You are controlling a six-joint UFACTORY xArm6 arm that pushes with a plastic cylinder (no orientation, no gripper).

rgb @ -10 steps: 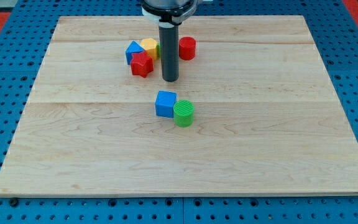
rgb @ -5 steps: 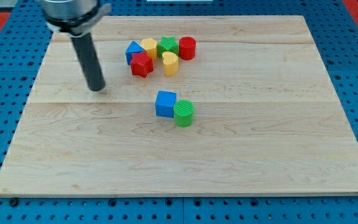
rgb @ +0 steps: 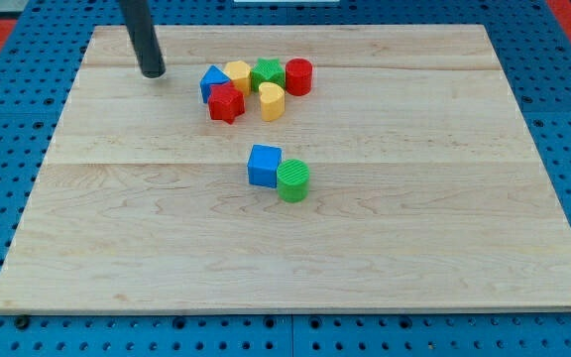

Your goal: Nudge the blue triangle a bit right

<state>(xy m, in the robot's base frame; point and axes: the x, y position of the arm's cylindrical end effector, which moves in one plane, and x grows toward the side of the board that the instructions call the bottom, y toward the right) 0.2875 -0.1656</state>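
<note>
The blue triangle (rgb: 212,81) lies at the left end of a cluster near the view's top. It touches a yellow block (rgb: 238,74) on its right and a red star-like block (rgb: 226,102) just below. My tip (rgb: 152,73) stands on the board to the left of the blue triangle, apart from it by about a block's width. The rod rises out of the view's top.
The cluster also holds a green block (rgb: 267,72), a red cylinder (rgb: 298,76) and a yellow heart-like block (rgb: 272,100). A blue cube (rgb: 264,165) and a green cylinder (rgb: 292,180) touch each other at the board's middle.
My tip moved from between the red star-like block and the red cylinder to the left, then up towards the view's top, ending left of the blue triangle. No block has moved.
</note>
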